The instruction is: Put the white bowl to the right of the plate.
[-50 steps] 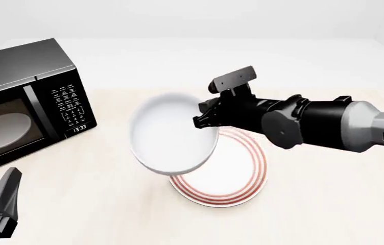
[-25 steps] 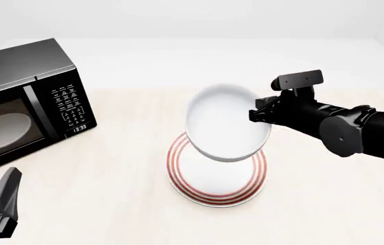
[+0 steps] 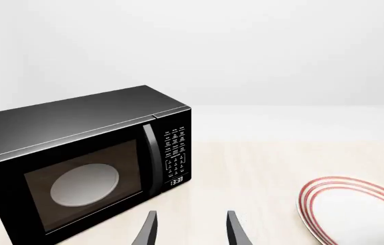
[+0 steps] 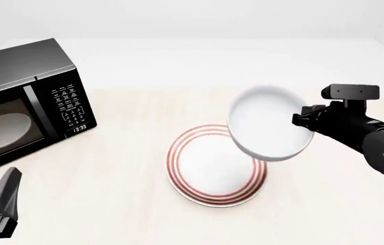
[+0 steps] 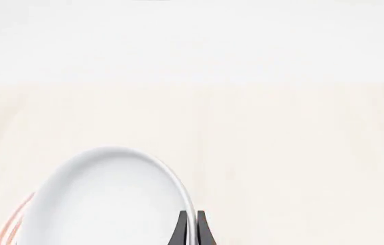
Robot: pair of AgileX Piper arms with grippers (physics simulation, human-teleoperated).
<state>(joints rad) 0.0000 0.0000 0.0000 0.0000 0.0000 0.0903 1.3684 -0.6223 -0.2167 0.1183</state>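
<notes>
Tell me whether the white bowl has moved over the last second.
Yes. The white bowl, gripped at its rim by the right hand, has travelled rightward across the plate, away from the microwave.

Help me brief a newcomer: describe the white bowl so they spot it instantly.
Start at the black microwave at the table's left, then move right past the flat red-ringed plate. The plain glossy white deep bowl hangs tilted there, its rim pinched by the right gripper. Unlike the plate, it has no rings.
</notes>
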